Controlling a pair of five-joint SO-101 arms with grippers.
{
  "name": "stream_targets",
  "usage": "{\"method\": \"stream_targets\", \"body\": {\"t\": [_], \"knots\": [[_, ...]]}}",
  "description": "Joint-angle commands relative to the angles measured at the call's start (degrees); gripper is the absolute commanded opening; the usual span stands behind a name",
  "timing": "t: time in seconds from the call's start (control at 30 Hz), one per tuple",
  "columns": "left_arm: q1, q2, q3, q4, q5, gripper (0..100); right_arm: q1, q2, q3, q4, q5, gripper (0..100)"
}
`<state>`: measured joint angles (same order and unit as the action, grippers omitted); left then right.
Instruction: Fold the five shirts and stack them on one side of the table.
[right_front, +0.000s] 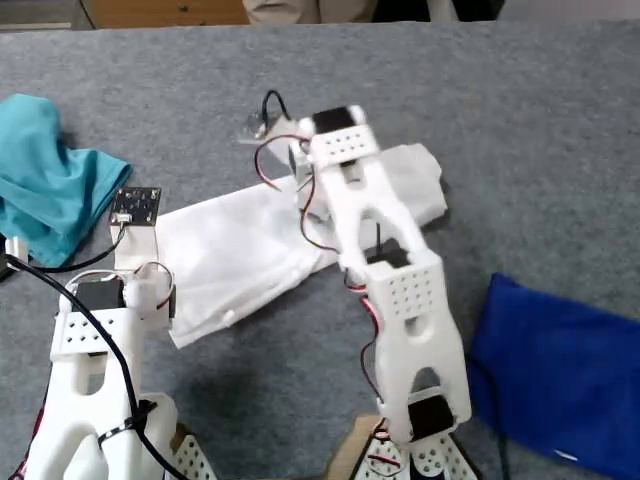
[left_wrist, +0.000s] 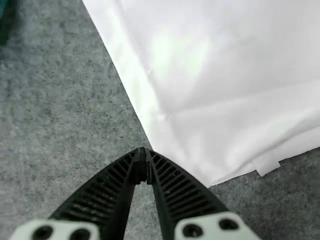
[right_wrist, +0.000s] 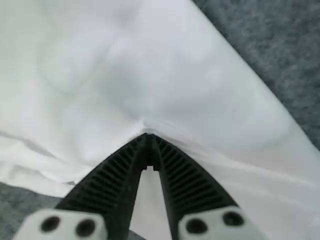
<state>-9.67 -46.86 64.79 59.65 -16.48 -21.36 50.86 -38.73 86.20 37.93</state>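
Observation:
A white shirt (right_front: 230, 255) lies crumpled across the middle of the grey table (right_front: 520, 110). My left gripper (right_front: 143, 222) is at the shirt's left edge. In the left wrist view its tips (left_wrist: 145, 156) meet right beside the white shirt's (left_wrist: 215, 75) edge, shut on nothing. My right gripper (right_front: 300, 165) is over the shirt's far right part. In the right wrist view it (right_wrist: 146, 140) is shut on a puckered fold of the white shirt (right_wrist: 125, 65). A teal shirt (right_front: 45, 180) lies bunched at the far left, and a blue shirt (right_front: 560, 370) lies at the right front.
The right arm's white links (right_front: 390, 270) stretch over the shirt's near right side. Red and black cables (right_front: 268, 150) loop beside its wrist. Bare grey table shows at the back and between the white and blue shirts.

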Motion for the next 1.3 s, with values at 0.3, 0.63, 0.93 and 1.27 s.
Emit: {"method": "stream_targets", "body": {"t": [0.3,0.63,0.93,1.27], "knots": [[-0.7,-1.1,-6.59,-0.18,0.0,2,1.98,-3.91,-26.15,16.18,-0.79,0.5],[-6.68,-0.22,-21.89,11.52,5.63,6,8.4,-15.34,-28.09,15.82,-16.62,0.5],[-9.85,18.86,-37.27,18.37,13.01,14,21.67,-15.25,-26.24,7.47,-27.25,0.5],[-9.49,36.44,-44.4,23.21,18.64,26,26.07,0.48,-26.15,-6.15,-29.71,0.5]]}}
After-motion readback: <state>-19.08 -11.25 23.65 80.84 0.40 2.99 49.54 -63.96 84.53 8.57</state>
